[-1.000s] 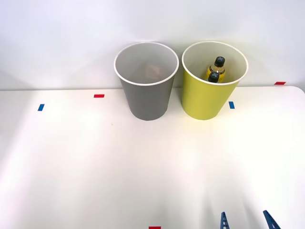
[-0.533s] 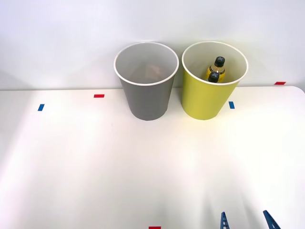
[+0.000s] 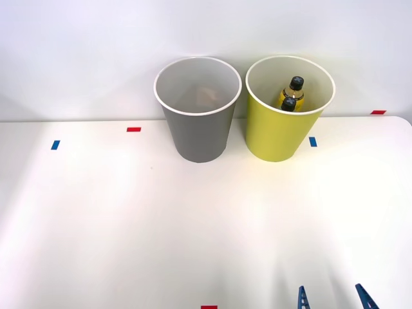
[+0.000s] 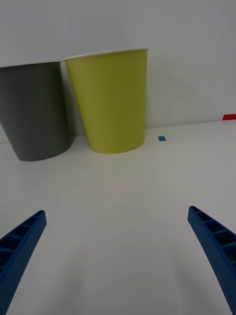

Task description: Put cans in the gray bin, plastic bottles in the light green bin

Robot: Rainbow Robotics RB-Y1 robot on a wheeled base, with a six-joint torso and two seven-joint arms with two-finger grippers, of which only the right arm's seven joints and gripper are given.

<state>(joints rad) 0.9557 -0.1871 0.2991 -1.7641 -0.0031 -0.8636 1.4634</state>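
plastic bottles inside light green bin

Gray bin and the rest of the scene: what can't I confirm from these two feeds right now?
- Gray bin contents: front view shows a faint shape inside, too dim to identify; wrist view sees the outer wall.
- Plastic bottles: caps and shoulders show; the light green bin wall hides their bodies.
- Right gripper: open, fingertips at the front view's lower edge; the rest is cut off.
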